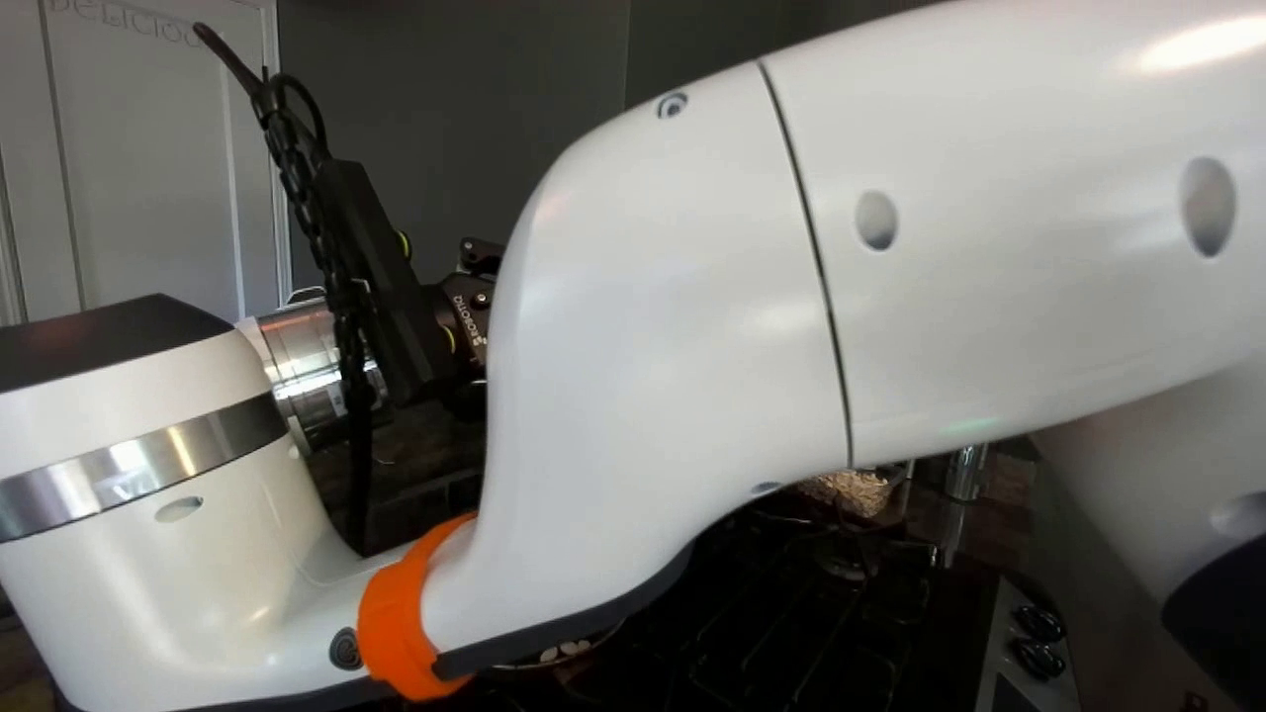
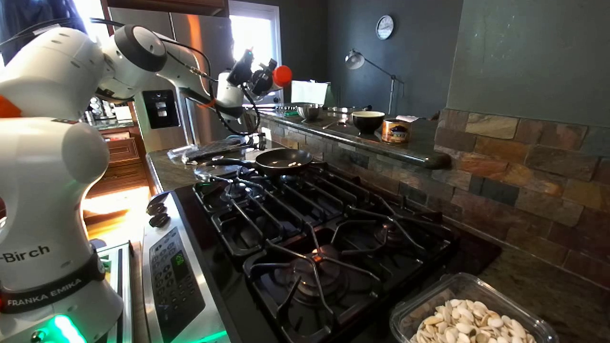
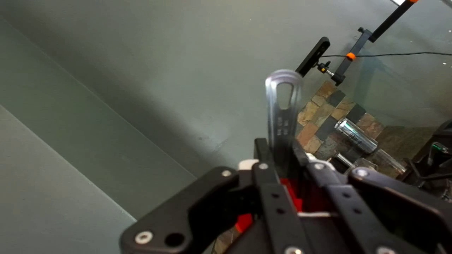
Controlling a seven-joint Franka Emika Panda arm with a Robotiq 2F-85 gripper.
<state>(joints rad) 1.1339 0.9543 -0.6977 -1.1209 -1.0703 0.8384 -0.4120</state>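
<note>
The claw (image 3: 281,150) pinches a slotted metal handle (image 3: 279,123) that juts out ahead, with a round red object (image 2: 282,76) just beside the claw, a frying pan (image 2: 285,157) lower down and, farther off, a gas stovetop (image 2: 312,258).

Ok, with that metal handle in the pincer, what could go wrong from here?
The pincer grips a narrow metal handle, which may twist or slip if swung quickly. In an exterior view the arm hides part of the pincer, so trouble there could go unseen. The tub of seeds looks open on top; a knock could spill them.
</note>
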